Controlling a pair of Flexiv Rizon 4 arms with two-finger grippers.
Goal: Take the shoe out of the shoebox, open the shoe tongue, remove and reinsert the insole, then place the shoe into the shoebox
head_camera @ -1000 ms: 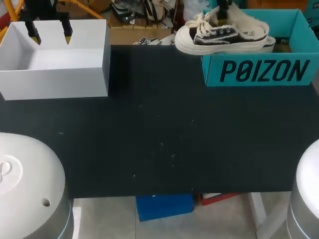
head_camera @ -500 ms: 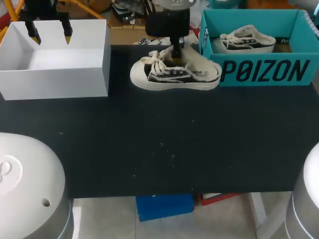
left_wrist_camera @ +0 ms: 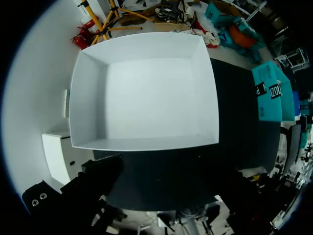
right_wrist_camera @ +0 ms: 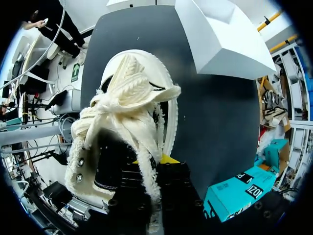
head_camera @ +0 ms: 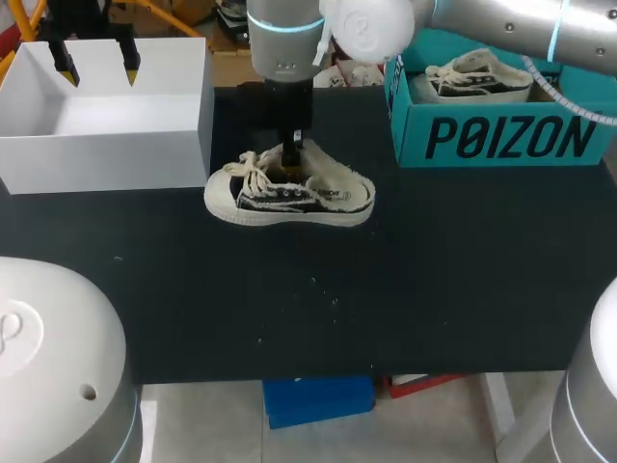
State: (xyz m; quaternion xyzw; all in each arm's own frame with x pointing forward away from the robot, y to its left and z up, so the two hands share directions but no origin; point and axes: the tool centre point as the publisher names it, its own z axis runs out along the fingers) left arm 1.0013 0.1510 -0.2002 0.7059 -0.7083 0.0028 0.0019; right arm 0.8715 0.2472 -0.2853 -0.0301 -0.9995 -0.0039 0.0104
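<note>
A cream and black lace-up shoe (head_camera: 289, 196) is at the black table's middle left, toe toward the white box. I cannot tell whether its sole touches the table. My right gripper (head_camera: 292, 157) comes down from above and is shut on the shoe's collar. In the right wrist view the shoe (right_wrist_camera: 128, 112) fills the space ahead of that gripper (right_wrist_camera: 165, 159), where one yellow tip shows beside the frayed edge. The teal shoebox (head_camera: 506, 140) stands at the back right, with a second matching shoe (head_camera: 479, 77) inside. My left gripper (head_camera: 96, 68) hangs open over the white box (head_camera: 106, 149).
The white box (left_wrist_camera: 142, 93) lies open under the left wrist, with nothing in it, and the teal shoebox (left_wrist_camera: 271, 95) shows far off to its side. In the right wrist view the white box (right_wrist_camera: 225, 39) is ahead of the shoe's toe.
My right arm has carried the shoe from above the teal shoebox leftward and down, to the table's middle left. The left arm has not moved.
</note>
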